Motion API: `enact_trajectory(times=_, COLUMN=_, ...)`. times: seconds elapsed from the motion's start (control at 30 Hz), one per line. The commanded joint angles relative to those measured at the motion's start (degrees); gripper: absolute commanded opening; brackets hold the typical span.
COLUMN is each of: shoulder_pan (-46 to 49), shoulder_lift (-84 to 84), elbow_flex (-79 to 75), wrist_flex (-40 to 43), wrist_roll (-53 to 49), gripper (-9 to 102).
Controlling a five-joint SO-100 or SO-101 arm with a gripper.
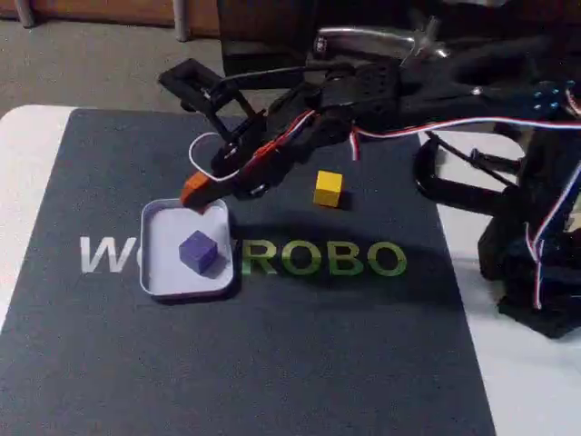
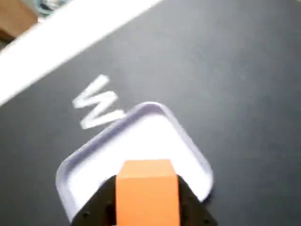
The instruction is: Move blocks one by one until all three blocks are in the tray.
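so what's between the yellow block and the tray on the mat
In the fixed view, the gripper holding the orange block hangs over the tray's far edge; between the yellow block and the tray there is only mat.

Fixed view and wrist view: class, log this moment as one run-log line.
gripper: shut on orange block, above tray | blue-purple block: in tray | yellow block: on mat

Robotics workbench: branded mat (image 1: 272,363), clamped arm (image 1: 508,182)

Soft, even light is seen in the fixed view, with a faint shadow cast under the arm (image 1: 381,100) onto the mat (image 1: 272,345). The wrist view is slightly blurred.
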Motion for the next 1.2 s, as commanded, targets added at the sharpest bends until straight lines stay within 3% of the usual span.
enact_trajectory(times=0.0, shoulder_pan=1.6, shoulder_lift=-1.4, elbow_flex=-3.5, wrist_flex=-0.5, wrist_roll=-0.7, gripper=-8)
enact_trajectory(times=0.33, shoulder_pan=2.3, shoulder_lift=-4.6, elbow_flex=-3.5, wrist_flex=-3.5, wrist_roll=-2.7, gripper=-4)
enact_trajectory(times=0.57, shoulder_pan=2.3, shoulder_lift=-4.8, elbow_flex=-3.5, wrist_flex=-3.9, wrist_roll=-4.5, gripper=15)
enact_trajectory(times=0.67, shoulder_pan=2.5, shoulder_lift=-5.1, elbow_flex=-3.5, wrist_flex=-3.9, wrist_roll=-5.6, gripper=30)
enact_trajectory(times=0.73, shoulder_pan=2.5, shoulder_lift=-5.1, elbow_flex=-3.5, wrist_flex=-3.9, wrist_roll=-6.2, gripper=32)
enact_trajectory(times=1.17, shoulder_pan=6.5, shoulder_lift=9.4, elbow_flex=2.6, wrist_flex=-0.4, wrist_roll=-7.4, gripper=32)
